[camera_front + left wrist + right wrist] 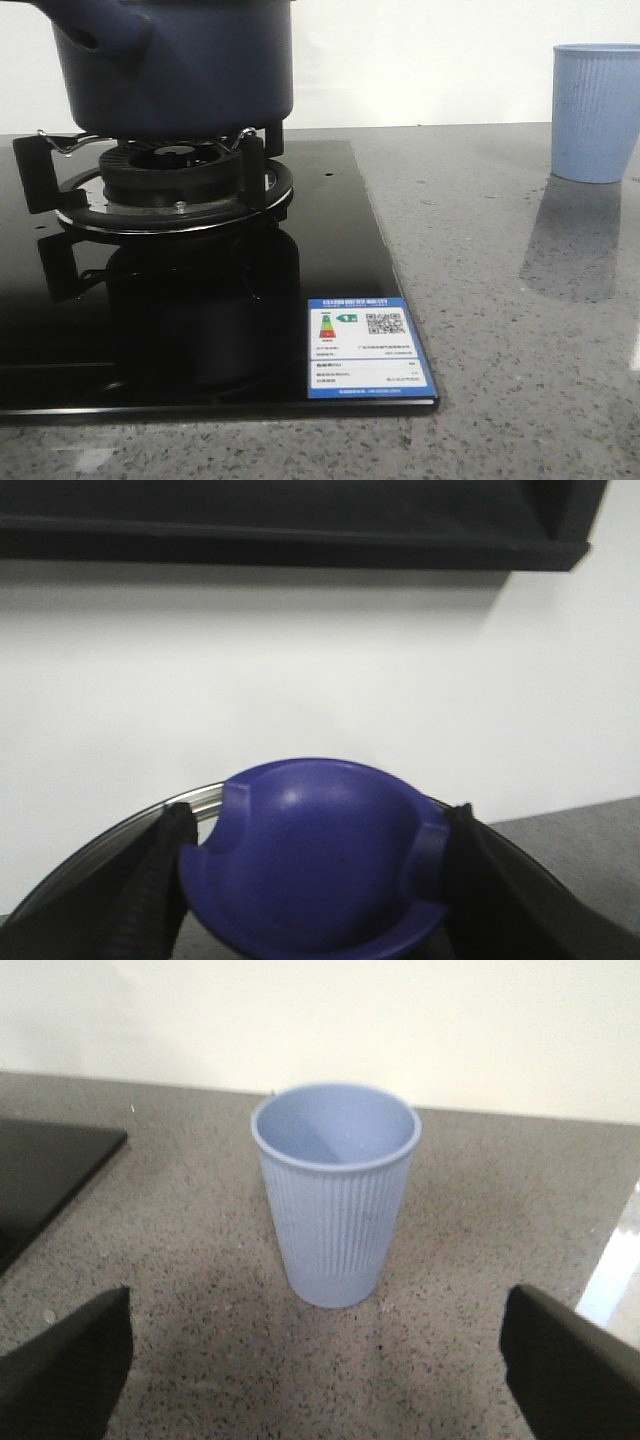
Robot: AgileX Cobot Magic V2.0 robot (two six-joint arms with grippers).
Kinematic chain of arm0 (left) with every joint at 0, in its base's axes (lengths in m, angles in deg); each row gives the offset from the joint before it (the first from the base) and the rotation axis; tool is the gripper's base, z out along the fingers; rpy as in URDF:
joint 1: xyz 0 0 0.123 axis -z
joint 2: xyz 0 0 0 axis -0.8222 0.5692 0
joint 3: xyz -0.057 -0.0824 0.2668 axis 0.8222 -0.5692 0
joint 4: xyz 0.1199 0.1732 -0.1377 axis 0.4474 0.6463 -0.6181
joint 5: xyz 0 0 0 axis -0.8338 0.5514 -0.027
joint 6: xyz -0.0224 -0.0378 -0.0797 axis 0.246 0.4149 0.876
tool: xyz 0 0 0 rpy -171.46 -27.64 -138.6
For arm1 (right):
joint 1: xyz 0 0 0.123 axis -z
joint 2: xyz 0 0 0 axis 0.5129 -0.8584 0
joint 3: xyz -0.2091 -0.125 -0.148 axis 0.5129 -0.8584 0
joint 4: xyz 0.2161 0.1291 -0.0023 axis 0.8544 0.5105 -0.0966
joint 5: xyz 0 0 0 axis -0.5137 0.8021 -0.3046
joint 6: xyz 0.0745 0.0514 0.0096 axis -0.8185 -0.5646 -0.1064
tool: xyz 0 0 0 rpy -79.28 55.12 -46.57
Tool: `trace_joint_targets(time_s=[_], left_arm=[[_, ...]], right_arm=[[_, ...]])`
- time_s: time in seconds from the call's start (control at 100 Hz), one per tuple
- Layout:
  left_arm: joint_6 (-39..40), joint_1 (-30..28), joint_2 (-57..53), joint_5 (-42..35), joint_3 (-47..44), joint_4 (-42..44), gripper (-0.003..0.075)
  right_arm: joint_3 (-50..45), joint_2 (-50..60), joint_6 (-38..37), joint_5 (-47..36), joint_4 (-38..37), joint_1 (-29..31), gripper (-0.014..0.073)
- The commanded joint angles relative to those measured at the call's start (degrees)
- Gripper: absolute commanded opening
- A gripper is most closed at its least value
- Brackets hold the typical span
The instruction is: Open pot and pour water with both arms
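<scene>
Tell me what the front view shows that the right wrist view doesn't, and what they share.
Only the front view shows the pot sitting on the burner and the energy label on the hob's near corner. Only the right wrist view shows the right gripper, its fingers spread wide, and the inside of the cup, which looks empty. Both show the pale blue ribbed cup upright on the speckled counter and part of the black hob.

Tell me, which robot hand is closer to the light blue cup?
The right gripper. Its open fingers face the cup across bare counter, not touching. The left gripper is away at the stove, clamped on the pot's blue lid knob.
</scene>
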Motion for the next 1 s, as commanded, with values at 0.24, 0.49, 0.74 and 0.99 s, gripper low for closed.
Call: trace_joint_targets(time_s=[0.24,0.49,0.74,0.99], left_arm=[[-0.01,7.48,5.87,-11.74,2.18,0.05,0.0377],[-0.01,8.13,9.79,-13.09,2.18,0.05,0.0377],[-0.01,8.13,12.16,-13.64,2.18,0.05,0.0377],[-0.01,8.13,12.55,-13.52,2.18,0.05,0.0377]], right_arm=[[1.20,5.24,-3.22,0.97,1.23,0.45,0.0655],[1.20,5.35,-4.14,0.35,1.23,0.45,0.0655],[1.20,5.35,-4.14,-0.16,1.23,0.45,0.0655],[1.20,5.35,-4.14,-0.17,1.23,0.45,0.0655]])
